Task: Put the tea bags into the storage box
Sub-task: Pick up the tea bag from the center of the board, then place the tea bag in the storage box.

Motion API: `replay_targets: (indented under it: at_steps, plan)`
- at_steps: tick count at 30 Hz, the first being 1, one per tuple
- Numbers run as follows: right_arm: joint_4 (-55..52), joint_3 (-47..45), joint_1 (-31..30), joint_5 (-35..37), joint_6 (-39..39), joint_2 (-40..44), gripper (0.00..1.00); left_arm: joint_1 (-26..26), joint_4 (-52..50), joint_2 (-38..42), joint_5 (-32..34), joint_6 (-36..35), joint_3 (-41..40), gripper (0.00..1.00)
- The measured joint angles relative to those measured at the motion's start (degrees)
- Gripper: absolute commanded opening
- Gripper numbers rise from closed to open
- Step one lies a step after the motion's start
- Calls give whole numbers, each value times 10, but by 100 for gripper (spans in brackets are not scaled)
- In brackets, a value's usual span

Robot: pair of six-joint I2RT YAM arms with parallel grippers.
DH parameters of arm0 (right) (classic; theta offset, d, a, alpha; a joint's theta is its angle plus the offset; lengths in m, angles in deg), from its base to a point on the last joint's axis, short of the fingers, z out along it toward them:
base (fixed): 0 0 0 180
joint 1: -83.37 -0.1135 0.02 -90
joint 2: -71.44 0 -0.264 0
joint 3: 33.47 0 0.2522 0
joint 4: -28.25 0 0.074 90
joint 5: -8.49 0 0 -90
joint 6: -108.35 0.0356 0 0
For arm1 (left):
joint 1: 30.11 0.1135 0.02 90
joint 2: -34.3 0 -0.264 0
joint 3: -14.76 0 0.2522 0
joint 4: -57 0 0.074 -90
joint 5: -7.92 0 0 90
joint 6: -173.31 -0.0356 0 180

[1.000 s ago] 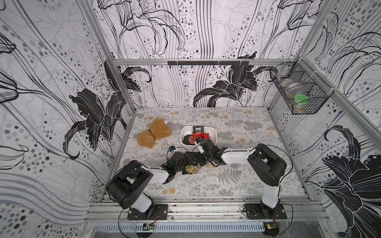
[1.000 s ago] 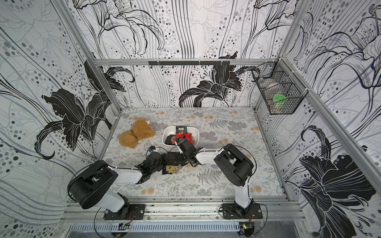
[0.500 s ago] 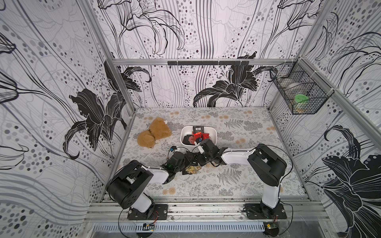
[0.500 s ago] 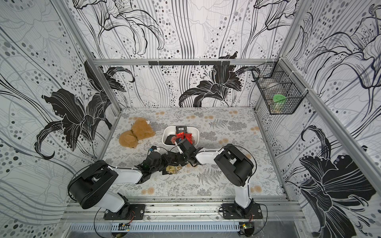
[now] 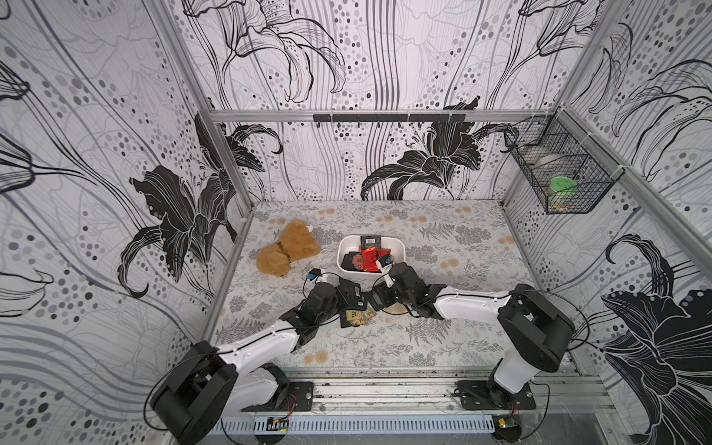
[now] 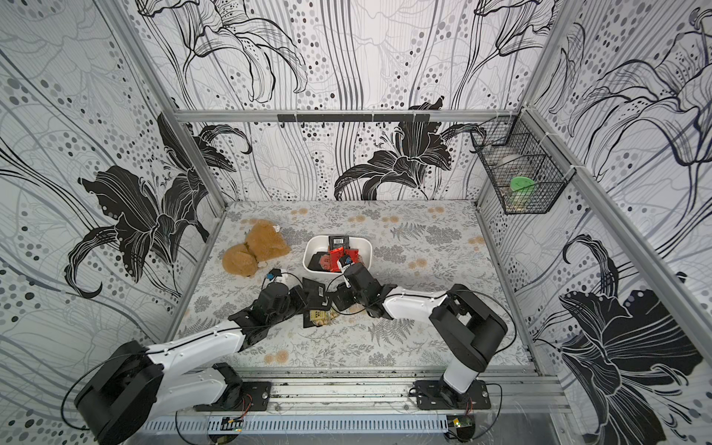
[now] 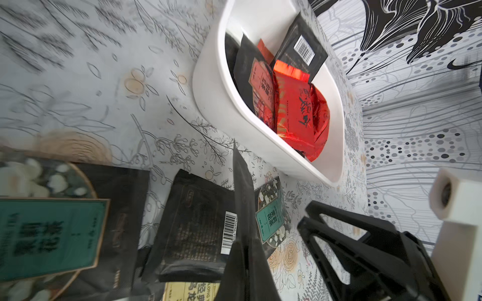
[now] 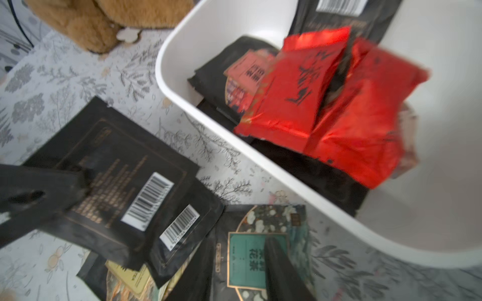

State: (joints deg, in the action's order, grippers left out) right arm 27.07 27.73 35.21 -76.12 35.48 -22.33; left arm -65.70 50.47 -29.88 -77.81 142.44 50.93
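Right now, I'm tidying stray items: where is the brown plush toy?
In both top views the brown plush toy lies on the table left of the white storage box, not touching it.

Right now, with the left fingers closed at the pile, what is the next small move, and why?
Probably lift the left fingers a little: they look shut on a black tea bag that overlaps other tea bags on the table, and the storage box stands beside them.

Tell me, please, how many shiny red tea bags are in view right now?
2, both in the storage box: one red tea bag partly covers a black sachet, the other red tea bag sits right beside it. More could be hidden underneath.
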Motion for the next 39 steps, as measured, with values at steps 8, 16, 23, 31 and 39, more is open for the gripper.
replay_targets:
  at_steps: [8,16,23,31,39]
  plan:
    - [15,-33,0,64,12,49,55,0,-147,77,83,-40,76,0]
    - [42,-65,49,20,40,66,55,0,-134,-87,97,-73,245,0]
    - [72,-102,102,-39,64,76,56,0,-113,-266,100,-91,376,0]
    - [98,-103,102,-82,73,77,57,7,-122,-354,110,-109,437,44]
    - [111,-97,102,-136,73,56,57,27,-169,-280,184,-113,394,72]
